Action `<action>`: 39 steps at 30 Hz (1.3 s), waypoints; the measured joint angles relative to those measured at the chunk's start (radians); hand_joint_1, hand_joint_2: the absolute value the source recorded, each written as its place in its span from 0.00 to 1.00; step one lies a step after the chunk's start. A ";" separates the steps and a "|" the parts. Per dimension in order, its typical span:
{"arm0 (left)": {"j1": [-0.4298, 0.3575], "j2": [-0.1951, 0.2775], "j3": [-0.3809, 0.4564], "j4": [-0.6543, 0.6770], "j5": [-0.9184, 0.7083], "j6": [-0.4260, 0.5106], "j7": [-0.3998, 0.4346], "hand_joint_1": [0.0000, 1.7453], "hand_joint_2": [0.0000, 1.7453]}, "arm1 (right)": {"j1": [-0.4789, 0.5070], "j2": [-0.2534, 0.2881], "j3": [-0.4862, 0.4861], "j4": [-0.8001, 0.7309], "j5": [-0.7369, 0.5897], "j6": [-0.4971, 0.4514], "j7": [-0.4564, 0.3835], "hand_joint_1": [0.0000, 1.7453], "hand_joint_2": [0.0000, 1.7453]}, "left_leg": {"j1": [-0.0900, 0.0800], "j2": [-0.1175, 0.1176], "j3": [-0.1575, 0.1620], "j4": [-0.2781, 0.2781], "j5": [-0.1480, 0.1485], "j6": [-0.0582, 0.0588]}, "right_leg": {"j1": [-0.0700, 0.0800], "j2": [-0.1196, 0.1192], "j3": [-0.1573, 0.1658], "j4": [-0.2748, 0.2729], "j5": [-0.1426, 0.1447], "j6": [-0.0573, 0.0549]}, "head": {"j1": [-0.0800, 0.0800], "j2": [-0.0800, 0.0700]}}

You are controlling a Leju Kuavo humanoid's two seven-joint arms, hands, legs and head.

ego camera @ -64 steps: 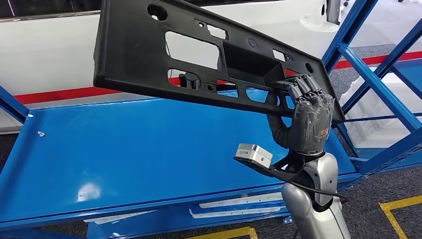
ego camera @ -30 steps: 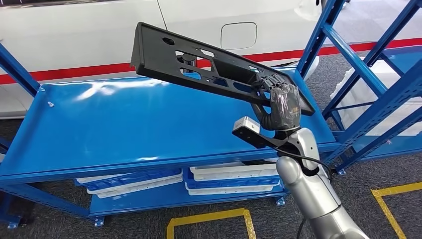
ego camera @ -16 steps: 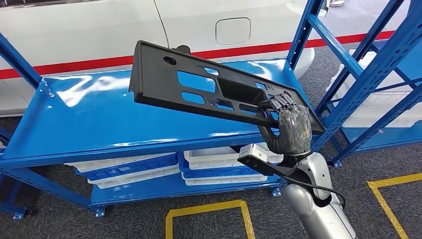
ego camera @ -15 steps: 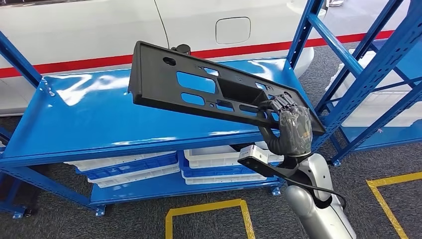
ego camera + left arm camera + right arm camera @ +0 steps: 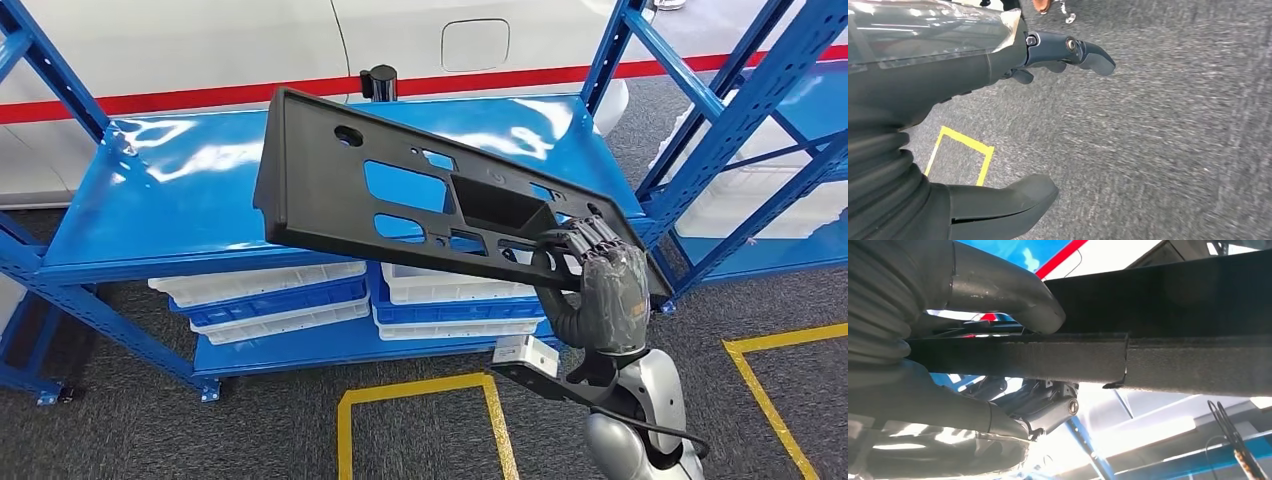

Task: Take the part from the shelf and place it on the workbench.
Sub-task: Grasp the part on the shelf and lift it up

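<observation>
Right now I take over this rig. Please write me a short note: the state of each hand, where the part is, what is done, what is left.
Right hand: grips the black part at its lower right edge, thumb under, fingers over.
Left hand: holds nothing, fingers apart, above grey carpet.
Part: in the air, tilted, in front of the blue shelf, touching nothing else.
Done: part is off the shelf.
Left: carry it to the workbench and set it down. I see no workbench in these views.

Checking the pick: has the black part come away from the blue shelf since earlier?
Yes. The black part, once over the blue shelf, now is held in the air in front of it.
</observation>
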 joint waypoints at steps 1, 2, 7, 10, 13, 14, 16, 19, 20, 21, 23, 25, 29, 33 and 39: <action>0.000 0.000 0.004 0.000 0.003 0.003 -0.001 0.00 1.00 | 0.008 0.003 -0.002 -0.017 -0.001 -0.002 -0.006 0.99 1.00 | -0.002 0.000 -0.005 0.001 0.010 -0.005 | 0.003 0.000 0.045 -0.068 -0.009 -0.006 | 0.000 0.000; 0.001 0.001 0.008 0.000 0.007 0.007 -0.001 0.00 1.00 | 0.017 0.007 -0.004 -0.032 -0.003 -0.005 -0.014 0.99 1.00 | -0.003 0.000 -0.008 0.002 0.018 -0.010 | 0.007 0.001 0.072 -0.111 -0.020 -0.013 | 0.000 0.000; 0.016 0.009 0.033 0.000 0.029 0.028 -0.003 0.00 1.00 | 0.052 0.032 -0.017 -0.072 -0.023 -0.010 -0.040 0.99 1.00 | 0.007 -0.004 -0.035 0.070 -0.054 -0.041 | -0.008 0.000 0.049 -0.129 0.008 -0.052 | -0.002 0.000; 0.021 0.011 0.055 0.000 0.060 0.038 -0.023 0.00 1.00 | 0.061 0.050 -0.023 -0.081 -0.032 -0.009 -0.056 0.99 1.00 | 0.018 -0.007 -0.073 0.256 -0.186 -0.061 | -0.005 -0.001 0.012 -0.127 0.043 -0.060 | -0.003 0.000; 0.020 0.015 0.085 0.000 0.103 0.042 -0.059 0.00 1.00 | 0.061 0.064 -0.026 -0.081 -0.054 0.002 -0.081 0.99 1.00 | 0.031 -0.006 -0.019 0.272 -0.136 -0.072 | -0.008 -0.002 -0.034 -0.113 0.072 -0.049 | -0.003 0.000; 0.019 0.016 0.095 -0.001 0.117 0.043 -0.072 0.00 1.00 | 0.059 0.068 -0.026 -0.081 -0.062 0.007 -0.091 0.99 1.00 | 0.036 -0.007 0.030 0.213 -0.116 -0.075 | -0.009 -0.002 -0.049 -0.103 0.078 -0.044 | -0.003 0.000; 0.016 0.018 0.117 -0.001 0.143 0.042 -0.102 0.00 1.00 | 0.046 0.075 -0.027 -0.079 -0.078 0.017 -0.112 0.99 1.00 | 0.037 -0.010 0.121 0.079 -0.122 -0.076 | -0.009 -0.001 -0.074 -0.085 0.088 -0.031 | -0.003 0.000; 0.012 0.021 0.147 -0.002 0.176 0.041 -0.144 0.00 1.00 | 0.018 0.086 -0.026 -0.066 -0.100 0.024 -0.141 0.99 1.00 | 0.025 -0.011 0.138 0.019 -0.135 -0.051 | -0.007 -0.002 -0.094 -0.080 0.111 -0.003 | -0.001 0.000; 0.012 0.022 0.158 -0.003 0.185 0.040 -0.156 0.00 1.00 | 0.012 0.089 -0.026 -0.060 -0.105 0.024 -0.148 0.99 1.00 | 0.023 -0.009 0.129 0.017 -0.125 -0.038 | -0.009 -0.002 -0.101 -0.077 0.111 0.003 | -0.001 0.000; 0.012 0.023 0.168 -0.003 0.195 0.039 -0.167 0.00 1.00 | 0.009 0.093 -0.026 -0.055 -0.109 0.024 -0.152 0.99 1.00 | 0.021 -0.006 0.117 0.015 -0.114 -0.023 | -0.010 -0.002 -0.111 -0.064 0.095 0.003 | -0.001 0.000; 0.011 0.025 0.185 -0.003 0.205 0.038 -0.188 0.00 1.00 | 0.006 0.097 -0.027 -0.047 -0.112 0.023 -0.155 0.99 1.00 | 0.020 -0.001 0.087 0.012 -0.087 -0.003 | -0.011 -0.001 -0.145 0.018 0.015 -0.011 | 0.000 0.000; 0.011 0.027 0.197 -0.004 0.209 0.034 -0.208 0.00 1.00 | 0.007 0.101 -0.029 -0.042 -0.115 0.021 -0.161 0.99 1.00 | 0.015 0.001 0.054 0.012 -0.061 0.003 | -0.009 0.000 -0.176 0.146 -0.064 -0.020 | 0.001 0.000; 0.011 0.028 0.210 -0.004 0.209 0.021 -0.225 0.00 1.00 | 0.029 0.106 -0.044 -0.045 -0.121 0.015 -0.169 0.99 1.00 | 0.009 0.001 -0.012 0.015 -0.007 0.001 | -0.003 0.000 -0.084 0.144 -0.026 0.006 | 0.001 0.000; 0.010 0.029 0.214 -0.004 0.208 0.023 -0.227 0.00 1.00 | 0.062 0.113 -0.065 -0.082 -0.138 0.013 -0.176 0.99 1.00 | 0.004 0.002 -0.038 0.012 0.040 -0.016 | 0.015 0.001 0.099 -0.121 -0.042 -0.017 | 0.000 0.000; 0.012 0.034 0.235 -0.004 0.244 0.042 -0.230 0.00 1.00 | 0.073 0.114 -0.093 -0.090 -0.215 0.043 -0.224 0.99 1.00 | 0.016 -0.003 -0.082 0.151 -0.103 -0.051 | -0.002 -0.002 0.048 -0.132 0.014 -0.060 | -0.003 0.000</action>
